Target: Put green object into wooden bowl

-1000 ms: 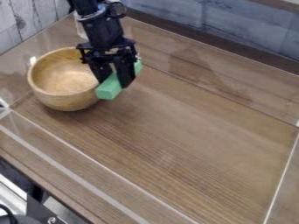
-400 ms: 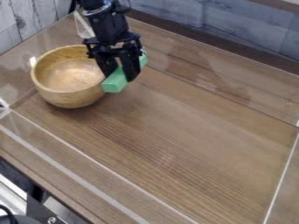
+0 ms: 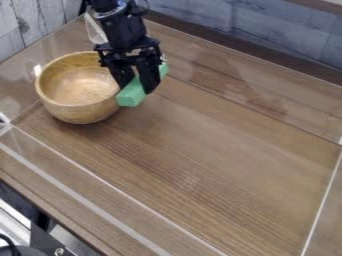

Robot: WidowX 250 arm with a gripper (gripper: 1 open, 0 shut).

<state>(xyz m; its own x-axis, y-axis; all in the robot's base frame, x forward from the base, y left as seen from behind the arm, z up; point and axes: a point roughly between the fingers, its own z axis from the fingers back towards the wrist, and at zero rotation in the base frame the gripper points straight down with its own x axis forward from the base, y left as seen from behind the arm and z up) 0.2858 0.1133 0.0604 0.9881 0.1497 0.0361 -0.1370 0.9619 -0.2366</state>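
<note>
The light-tan wooden bowl (image 3: pixel 76 90) sits at the left of the table, its hollow showing nothing inside. Just right of its rim, my black gripper (image 3: pixel 135 84) points steeply down and is shut on the green object (image 3: pixel 134 93), a bright-green bar that hangs tilted between the fingers. The bar's lower end sticks out below the fingertips, close above the tabletop and beside the bowl's outer wall. Its middle is hidden by the fingers.
The wooden tabletop (image 3: pixel 227 150) is fenced by a low clear wall (image 3: pixel 80 180) along the front and sides. A grey plank wall (image 3: pixel 267 25) runs behind. The arm (image 3: pixel 110 15) comes down from the top left, above the bowl's far rim.
Between the oldest frame and now the gripper shifted slightly right and up with the green bar and the bowl. Over the last half second nothing moved.
</note>
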